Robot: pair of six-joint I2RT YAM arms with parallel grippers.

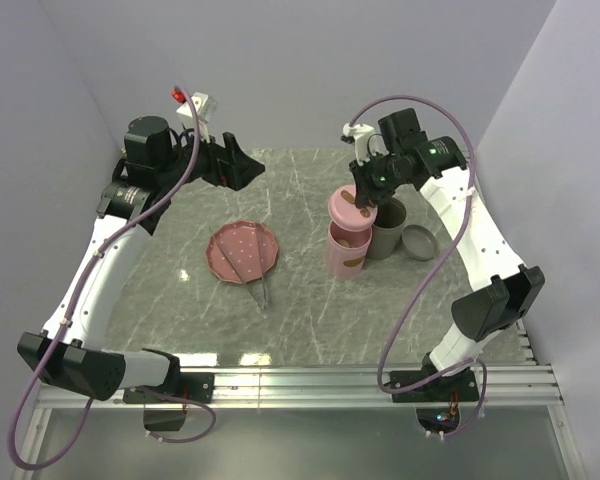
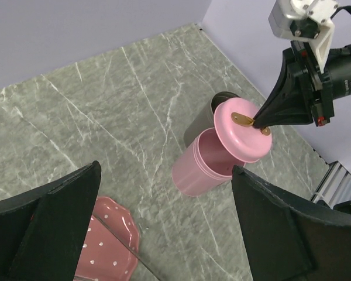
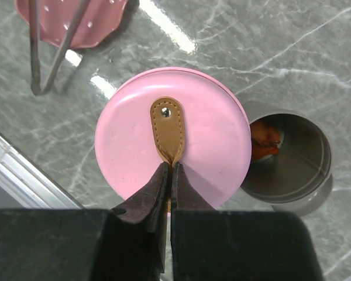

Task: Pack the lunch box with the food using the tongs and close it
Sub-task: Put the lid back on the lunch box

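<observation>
R gripper [image 3: 169, 167], fingers pressed together, pinches the tan leather strap [image 3: 168, 126] on top of the round pink lid [image 3: 172, 143]. It holds the lid tilted over the pink lunch box [image 1: 347, 255], which stands upright w/ its mouth partly uncovered. From the L side the lid looks off-centre, leaning toward the R arm. I can't tell if its edge touches the rim. Closing prob. needs levelling & a small shift toward the L arm before lowering.

Just beside the box, on the R arm's side, a grey metal cup [image 3: 292, 155] stands open w/ orange food [image 3: 263, 143] inside. Its grey lid [image 1: 420, 242] lies flat next to it. The pale ball I can't make out.

L gripper [image 1: 235, 165] hangs well apart at the far L, spread wide, holding nothing.

Tongs [image 1: 254, 280] lie over the near rim of the pink plate [image 1: 225, 245]. Long axis runs near-to-far, joined end toward the arm bases, nearer the L arm.
</observation>
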